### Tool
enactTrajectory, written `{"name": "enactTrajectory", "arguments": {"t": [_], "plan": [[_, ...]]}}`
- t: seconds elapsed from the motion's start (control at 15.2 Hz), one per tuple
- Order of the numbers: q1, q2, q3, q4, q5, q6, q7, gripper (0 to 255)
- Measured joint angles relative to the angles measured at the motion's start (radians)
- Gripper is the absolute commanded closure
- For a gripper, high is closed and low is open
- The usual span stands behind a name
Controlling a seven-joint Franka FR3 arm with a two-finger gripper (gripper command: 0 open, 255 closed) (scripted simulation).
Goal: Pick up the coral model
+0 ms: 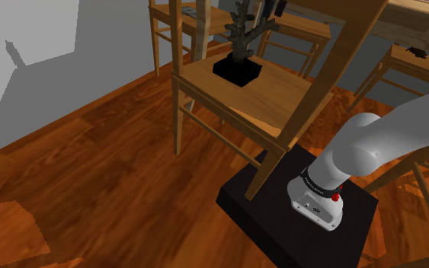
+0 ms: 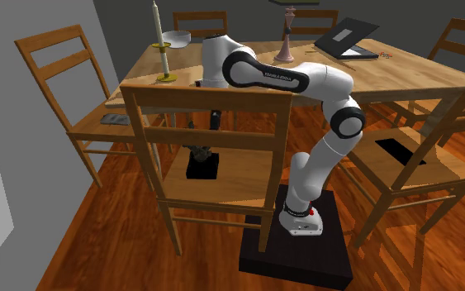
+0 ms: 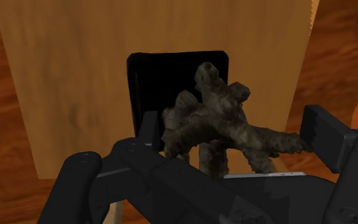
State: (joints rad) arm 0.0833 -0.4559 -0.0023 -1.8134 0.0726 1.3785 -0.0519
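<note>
The all-black two-finger gripper [image 3: 233, 116] hangs with its jaws wide apart over a chair, one finger on either side of the dark grey-brown branched coral model [image 3: 219, 127]. The pictures do not settle whether either black finger [image 3: 149, 130] touches the knobbly branches, one of which reaches out close to the far finger. The coral model stands upright on its black square base [image 3: 171, 76], which rests flat on the pale wooden chair seat [image 3: 63, 83]. In the shoulder view the coral model [image 1: 244, 34] and the base [image 1: 238, 70] sit towards the far part of the seat [image 1: 281, 99], behind the chair's slatted back. In the second exterior view the gripper [image 2: 214, 120] is just above the coral model [image 2: 199, 153], towards the picture's left side of the seat [image 2: 247, 169].

The white Franka arm with dark joints [image 2: 305, 78] arches up and over the chair back from the black box stand [image 2: 296, 256], which sits on the reddish-brown wooden plank floor [image 1: 91, 175] right behind the chair. Beyond it is a long light-wood dining table [image 2: 404, 70] with more wooden chairs around it. On the table are a white candle in a brass holder [image 2: 158, 41], a pale bowl [image 2: 175, 37] and an open dark laptop [image 2: 346, 37]. A plain grey wall [image 1: 22, 61] closes the room at the shoulder view's left
</note>
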Motion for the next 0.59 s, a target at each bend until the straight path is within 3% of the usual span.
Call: {"name": "enactTrajectory", "arguments": {"t": [0.33, 0.4, 0.59], "plan": [[0.000, -0.023, 0.001, -0.077, 0.000, 0.054, -0.005, 0], [0.000, -0.025, 0.000, -0.082, 0.000, 0.057, -0.005, 255], [0.000, -0.028, 0.000, -0.086, 0.000, 0.059, -0.006, 255]]}}
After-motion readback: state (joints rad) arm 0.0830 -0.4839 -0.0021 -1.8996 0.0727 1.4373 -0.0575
